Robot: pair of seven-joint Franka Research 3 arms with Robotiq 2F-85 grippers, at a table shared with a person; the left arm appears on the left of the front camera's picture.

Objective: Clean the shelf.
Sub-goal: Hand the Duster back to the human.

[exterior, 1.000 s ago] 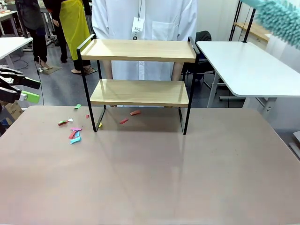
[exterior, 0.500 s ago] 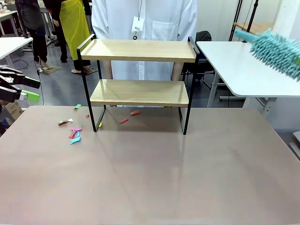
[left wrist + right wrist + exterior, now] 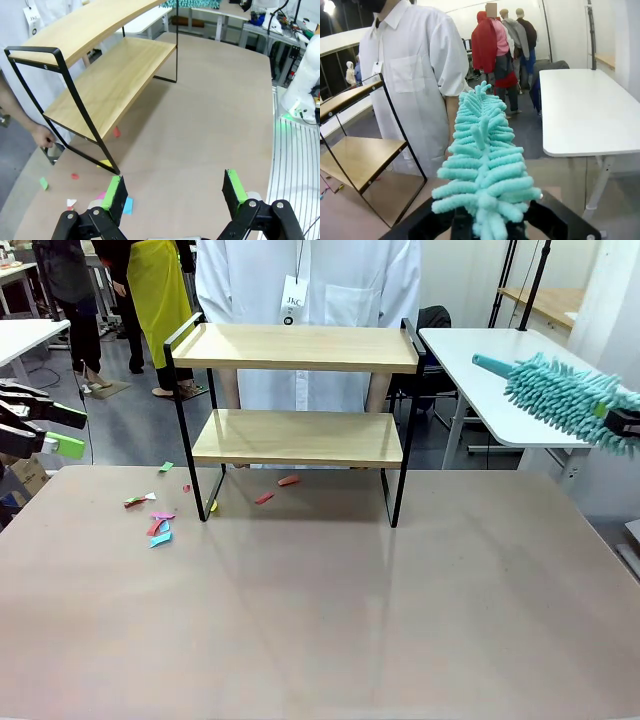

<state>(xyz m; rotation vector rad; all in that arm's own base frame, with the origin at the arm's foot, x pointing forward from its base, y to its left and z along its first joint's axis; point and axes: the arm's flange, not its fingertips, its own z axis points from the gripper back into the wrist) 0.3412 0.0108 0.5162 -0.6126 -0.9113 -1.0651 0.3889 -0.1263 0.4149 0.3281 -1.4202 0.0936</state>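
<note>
left gripper (image 3: 40, 432): jaws spread wide, empty; shelf just to its right.
shelf (image 3: 300, 348): mid-table, boards running left-right, scraps (image 3: 160, 525) beside its left foot.
right gripper (image 3: 625, 422): clamped on teal duster (image 3: 560, 395), head pointing left toward shelf's right end.

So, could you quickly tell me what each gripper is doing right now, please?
Left gripper: open, holding nothing, above the table.
Right gripper: closed on the teal duster, to the right of the shelf.

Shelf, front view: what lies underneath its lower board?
Under the shelf, two red paper scraps lie on the table, plus a yellow scrap by the left leg. Table directly beneath the board's far edge is hidden.
</note>
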